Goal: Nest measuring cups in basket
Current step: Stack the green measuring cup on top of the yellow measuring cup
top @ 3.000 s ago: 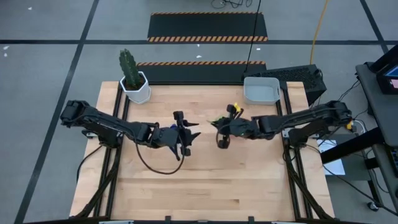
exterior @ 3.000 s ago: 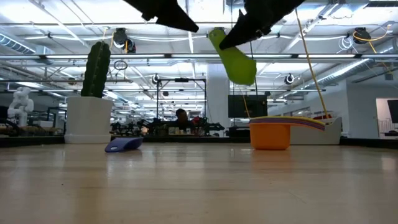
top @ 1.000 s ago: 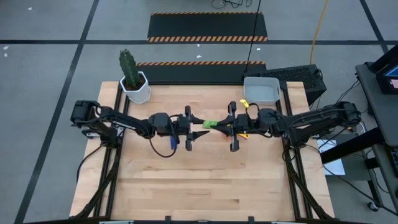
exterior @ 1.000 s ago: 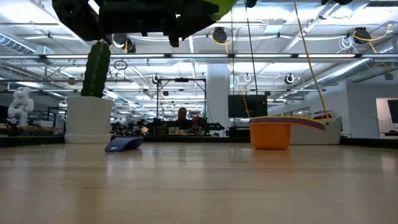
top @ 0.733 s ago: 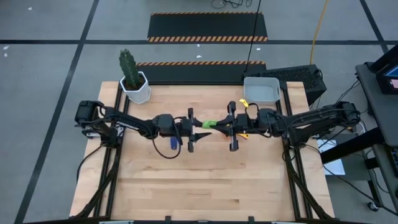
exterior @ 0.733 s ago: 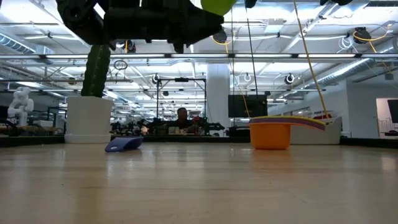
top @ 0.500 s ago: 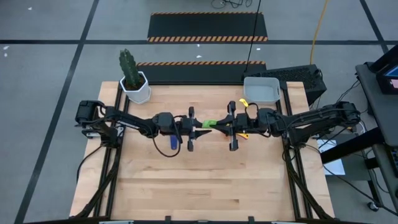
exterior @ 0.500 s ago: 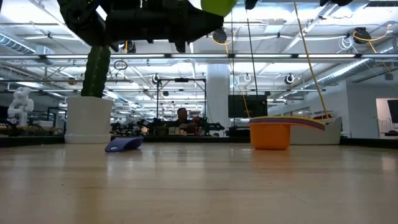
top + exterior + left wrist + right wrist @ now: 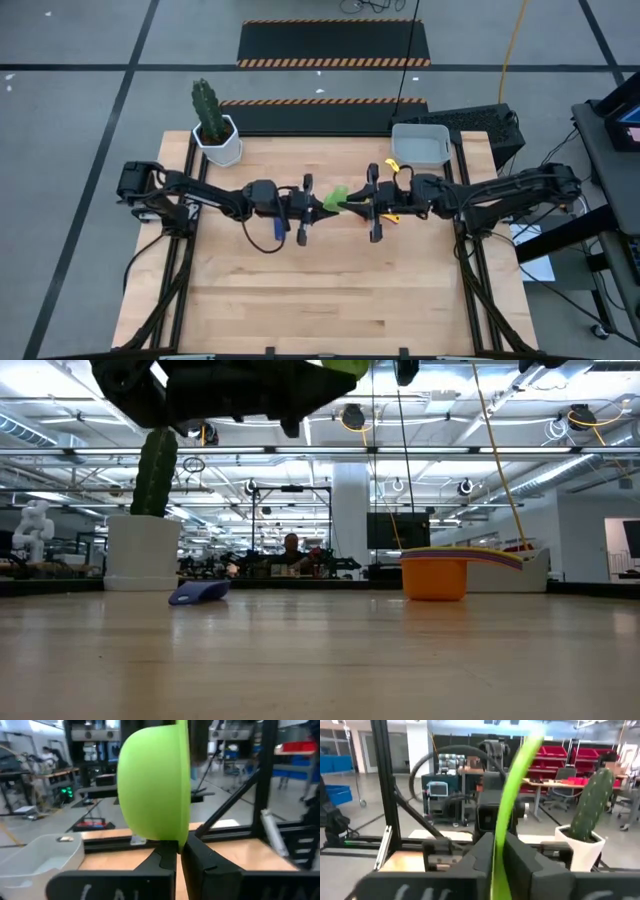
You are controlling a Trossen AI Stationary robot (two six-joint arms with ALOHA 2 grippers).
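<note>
Handover mid-air over table (image 9: 330, 290) centre: green cup (image 9: 334, 197) sits between both grippers, well above the wood. Left gripper (image 9: 318, 207) is clamped on the cup's rim edge; in the left wrist view its fingers (image 9: 162, 862) pinch the bowl's lip tight. Right gripper (image 9: 352, 205) has the green handle (image 9: 512, 805) running between its fingers, which look barely parted, so you can't tell if it has let go. Before pulling the right arm back, confirm the left grip carries the weight alone; a thin rim pinch probably swivels easily. Retreat the right straight along the handle, no twist. Orange cup stack (image 9: 440, 575) sits on the table near the basket (image 9: 420, 145) at the far right corner. Blue cup (image 9: 198, 592) lies on the table near the cactus pot (image 9: 220, 140).
</note>
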